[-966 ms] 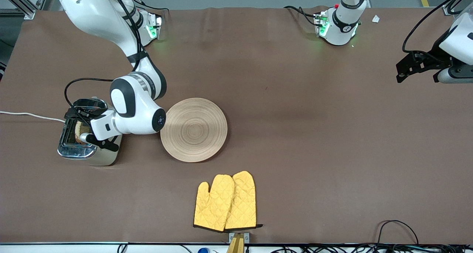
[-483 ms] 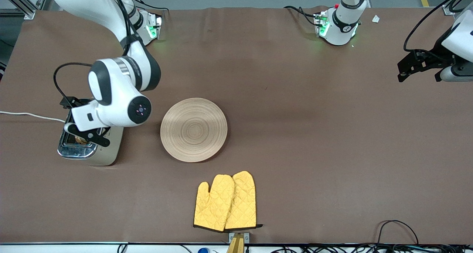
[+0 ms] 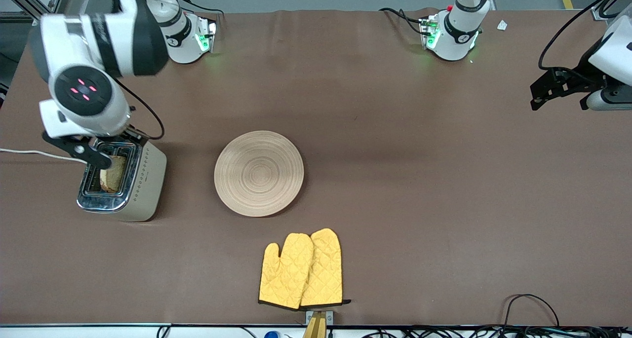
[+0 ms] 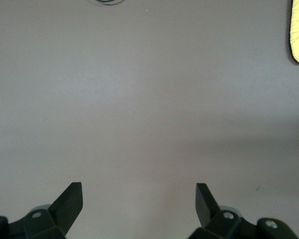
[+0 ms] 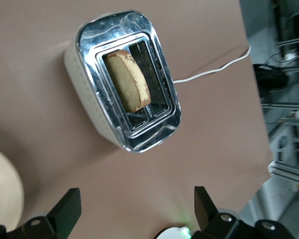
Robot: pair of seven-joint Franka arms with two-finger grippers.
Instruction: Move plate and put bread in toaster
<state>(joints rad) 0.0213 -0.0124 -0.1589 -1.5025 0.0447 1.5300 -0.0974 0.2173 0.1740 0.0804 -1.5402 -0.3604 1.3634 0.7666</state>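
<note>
The bread (image 3: pixel 113 174) stands on edge in one slot of the toaster (image 3: pixel 143 180), leaning a little; you see its other slot empty. The plate (image 3: pixel 259 173) lies bare on the tabletop (image 3: pixel 395 180) beside the toaster. Your right gripper (image 5: pixel 134 209) hangs above the toaster, jaws spread, holding nothing. Your left gripper (image 4: pixel 138 203) waits over bare tabletop at its own end, jaws spread.

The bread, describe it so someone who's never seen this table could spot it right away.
Start at the cream toaster with the shiny chrome top, at the right arm's end of the table, beside the wooden plate. The bread stands upright in one of its two slots: a brown slice with a darker crust, the only food here.
</note>
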